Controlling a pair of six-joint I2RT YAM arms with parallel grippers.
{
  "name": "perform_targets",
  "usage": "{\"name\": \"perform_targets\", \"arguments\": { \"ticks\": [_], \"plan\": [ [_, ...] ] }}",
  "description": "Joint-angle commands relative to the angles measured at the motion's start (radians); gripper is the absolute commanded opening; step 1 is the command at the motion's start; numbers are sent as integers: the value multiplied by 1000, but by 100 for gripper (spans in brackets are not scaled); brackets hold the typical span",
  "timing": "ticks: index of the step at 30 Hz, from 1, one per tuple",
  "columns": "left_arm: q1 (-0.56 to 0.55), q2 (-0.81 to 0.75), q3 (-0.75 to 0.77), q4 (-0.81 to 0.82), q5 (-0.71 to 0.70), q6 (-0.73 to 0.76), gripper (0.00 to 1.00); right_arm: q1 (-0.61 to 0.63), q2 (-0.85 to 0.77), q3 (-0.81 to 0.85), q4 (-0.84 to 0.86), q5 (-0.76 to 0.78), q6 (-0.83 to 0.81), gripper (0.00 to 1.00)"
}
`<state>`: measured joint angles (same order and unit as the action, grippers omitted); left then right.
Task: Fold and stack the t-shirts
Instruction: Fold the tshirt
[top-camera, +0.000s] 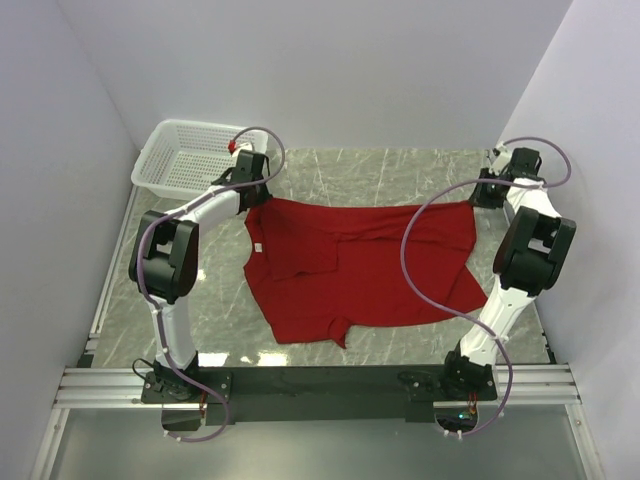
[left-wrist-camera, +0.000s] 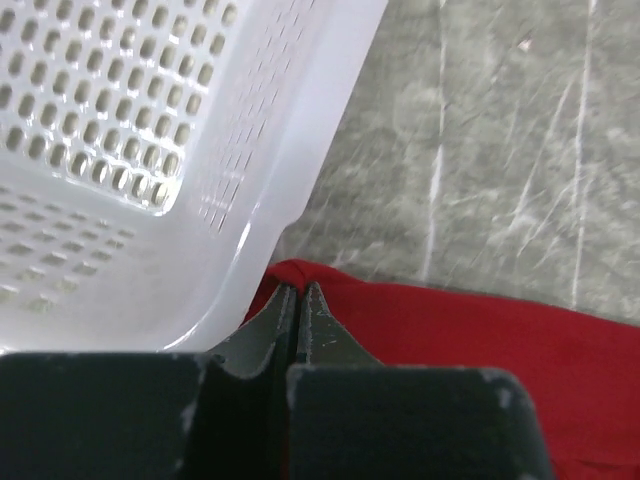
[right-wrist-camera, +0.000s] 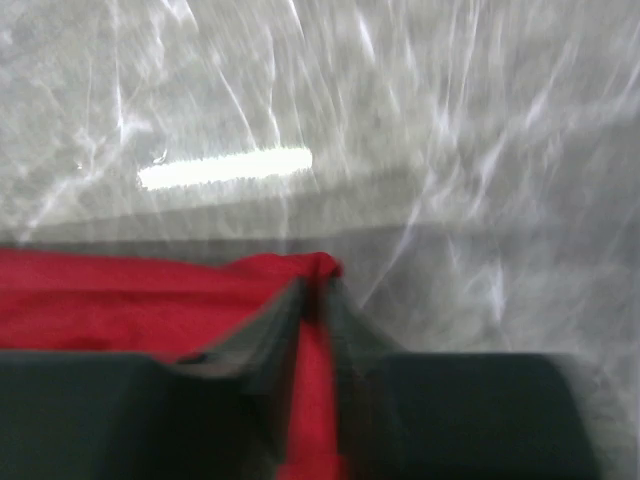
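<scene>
One deep-red t-shirt (top-camera: 360, 270) lies spread and partly doubled over on the marble table, a small white label near its left edge. My left gripper (top-camera: 252, 195) is shut on the shirt's far left corner (left-wrist-camera: 300, 275), right beside the white basket. Red cloth (left-wrist-camera: 480, 340) trails off to the right of its fingers. My right gripper (top-camera: 487, 192) is shut on the shirt's far right corner (right-wrist-camera: 318, 268), with a strip of red fabric pinched between its fingers (right-wrist-camera: 268, 325). The right wrist view is blurred.
A white plastic mesh basket (top-camera: 185, 155) stands at the back left, its rim (left-wrist-camera: 290, 170) touching distance from my left fingers. Grey walls close the table on three sides. Bare marble (top-camera: 400, 170) lies behind the shirt.
</scene>
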<state>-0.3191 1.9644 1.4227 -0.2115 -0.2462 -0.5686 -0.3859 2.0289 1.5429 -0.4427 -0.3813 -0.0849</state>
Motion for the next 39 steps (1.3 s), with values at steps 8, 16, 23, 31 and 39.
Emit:
{"name": "perform_targets", "arguments": {
  "ticks": [8,16,23,31,39],
  "plan": [
    [6,-120,-4,55,79,4,49,15,-133,-10,-39,4,-205,61],
    [-6,-320,-209,99,166,-20,53,2,-180,-150,-179,-76,-303,60],
    [-11,-487,-430,135,237,-62,54,-10,-144,-198,-133,-4,-210,56],
    [-17,-553,-599,187,278,-117,54,-8,-76,-135,-169,-31,-182,51],
    [-28,-501,-628,199,323,-149,54,-8,-50,-139,-195,-50,-181,46]
  ]
}}
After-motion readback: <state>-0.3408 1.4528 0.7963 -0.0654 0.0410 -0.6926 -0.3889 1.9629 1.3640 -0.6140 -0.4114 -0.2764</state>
